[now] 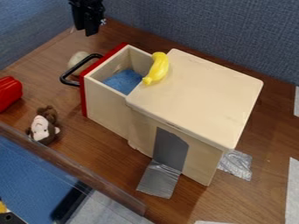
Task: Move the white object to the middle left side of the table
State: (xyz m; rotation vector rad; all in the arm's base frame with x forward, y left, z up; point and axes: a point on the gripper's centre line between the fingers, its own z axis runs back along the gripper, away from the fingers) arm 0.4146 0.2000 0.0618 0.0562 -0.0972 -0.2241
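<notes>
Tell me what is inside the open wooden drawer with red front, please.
Soft-looking blue material lies in the drawer. Its near wall hides part of the bottom, so I cannot say what is there.

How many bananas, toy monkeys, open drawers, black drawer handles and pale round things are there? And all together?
Bananas: 1
Toy monkeys: 1
Open drawers: 1
Black drawer handles: 1
Pale round things: 1
Total: 5

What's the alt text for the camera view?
A wooden cabinet with its drawer open stands on a brown table, banana on top. To the left: a whitish object by the handle, a monkey toy, a red object; gripper upper left.
</notes>
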